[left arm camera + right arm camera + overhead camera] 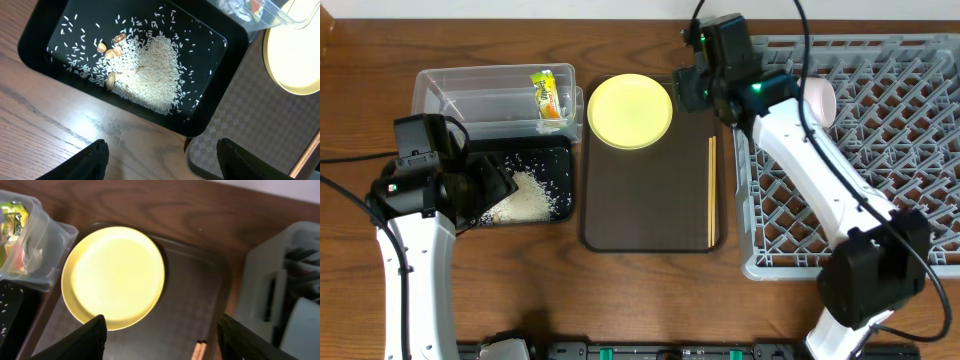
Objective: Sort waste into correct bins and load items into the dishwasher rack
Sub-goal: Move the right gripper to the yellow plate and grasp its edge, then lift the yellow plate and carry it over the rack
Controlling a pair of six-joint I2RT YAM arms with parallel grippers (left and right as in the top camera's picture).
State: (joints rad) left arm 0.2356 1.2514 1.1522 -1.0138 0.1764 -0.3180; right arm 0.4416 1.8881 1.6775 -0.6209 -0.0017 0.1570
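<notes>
Clear rectangular plastic tub (430,85) sits behind the shallow black tray (563,150). Right of them, dark brown serving tray (640,200) carries round yellow plate (630,110) rear-left, thin wooden chopsticks (711,190) along its right edge; grey lattice crate (880,180) further right.

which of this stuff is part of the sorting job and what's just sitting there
Job: rice, wrapper packet, clear tub, black tray, yellow plate, chopsticks, pinkish bowl, dishwasher rack.
Just there: brown serving tray, wooden table.

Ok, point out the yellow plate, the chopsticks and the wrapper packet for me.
yellow plate (630,110), overhead view, centre of its face
chopsticks (711,192), overhead view, midway along their length
wrapper packet (549,93), overhead view, middle of its printed face
</notes>
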